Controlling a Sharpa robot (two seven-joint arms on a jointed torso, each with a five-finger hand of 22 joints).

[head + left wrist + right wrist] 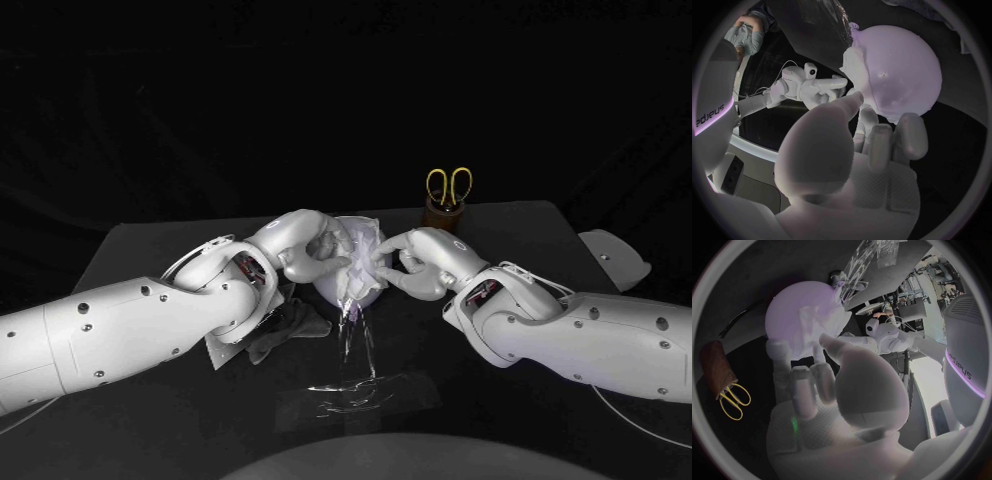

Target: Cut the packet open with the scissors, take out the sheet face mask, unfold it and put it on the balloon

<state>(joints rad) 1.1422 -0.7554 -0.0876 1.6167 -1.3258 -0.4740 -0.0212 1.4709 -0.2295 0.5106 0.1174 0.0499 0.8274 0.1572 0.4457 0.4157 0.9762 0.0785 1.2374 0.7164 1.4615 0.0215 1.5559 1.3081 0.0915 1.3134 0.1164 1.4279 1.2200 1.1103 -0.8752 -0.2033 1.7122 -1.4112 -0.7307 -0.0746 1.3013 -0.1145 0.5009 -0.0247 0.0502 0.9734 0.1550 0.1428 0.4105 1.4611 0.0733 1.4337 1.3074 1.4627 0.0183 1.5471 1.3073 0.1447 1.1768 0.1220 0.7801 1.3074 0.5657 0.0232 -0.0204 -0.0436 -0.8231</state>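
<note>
A black bench is seen from above, with two white arms meeting at its middle. Between them a pale lilac balloon lies on the bench, held by clear tape at its knot. The sheet face mask is draped as a white, wrinkled layer over the side and crown of the balloon, not yet smoothed flat. The left hand is set against one side of the balloon and the right hand against the other, with fingers on the sheet itself. Whether the sheet is pinched by either hand or merely pressed against the balloon cannot be told, as the exact contact is covered by the thumb tips. The scissors, yellow-handled, are parked in a brown holder at the far edge, well apart from the work. A crumpled grey packet lies beside the left forearm. The step in hand is judged to be the spreading of the mask, near the end of the task. For this to be done well, the sheet should be drawn outward evenly from both sides, and only light pressure should be used. The balloon could otherwise be pulled loose from its tape, or the wet sheet dragged off.
</note>
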